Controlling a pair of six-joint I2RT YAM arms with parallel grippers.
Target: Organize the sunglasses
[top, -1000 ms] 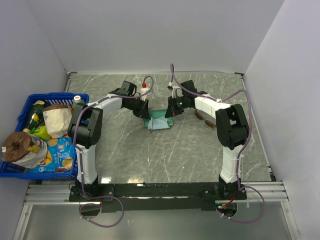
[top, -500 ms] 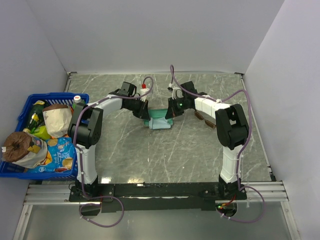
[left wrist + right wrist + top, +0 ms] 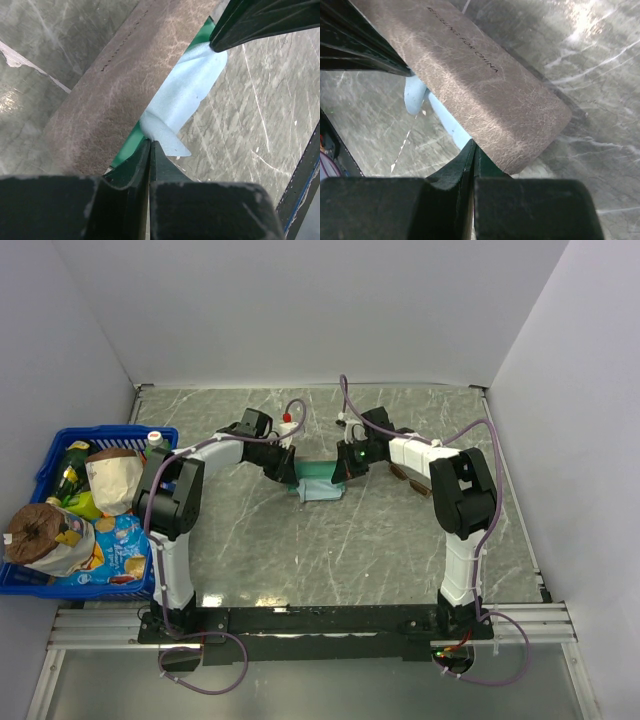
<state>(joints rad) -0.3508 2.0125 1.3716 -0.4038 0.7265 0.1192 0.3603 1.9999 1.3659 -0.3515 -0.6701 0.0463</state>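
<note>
- The grey marble-patterned table point(image 3: 380, 540) carries everything. The 2 arms are bolted at its 6 o'clock edge and reach toward its middle.
- A blue plastic basket point(image 3: 120, 432), packed with snack bags and bottles, sits at the table's 9 o'clock edge, well apart from both grippers.
- The grey-brown rectangular case point(image 3: 312, 468) lies near the table's centre, between the 2 grippers. Teal lining shows along its edge, and its scuffed brown outer face point(image 3: 120, 95) point(image 3: 485, 85) fills much of both wrist views.
- The light blue square cloth point(image 3: 322, 492) lies rumpled at 6 o'clock of the case, touching it. In the left wrist view it point(image 3: 185, 95) is bunched into a roll running from one gripper to the other.
- The left gripper point(image 3: 293, 472) is at the case's 9 o'clock end. Its jaws are pressed together on one corner of the cloth point(image 3: 150, 145).
- The right gripper point(image 3: 342, 468) is at the case's 3 o'clock end. Its jaws are closed too, pinching the opposite edge of the cloth point(image 3: 473, 150).
- The small brown-framed, dark-lensed sunglasses point(image 3: 408, 476) lie on the table outside the case. They are near the right gripper at its 3 o'clock but apart from it, partly hidden by that arm. No gripper touches them, and the left gripper is well away.
</note>
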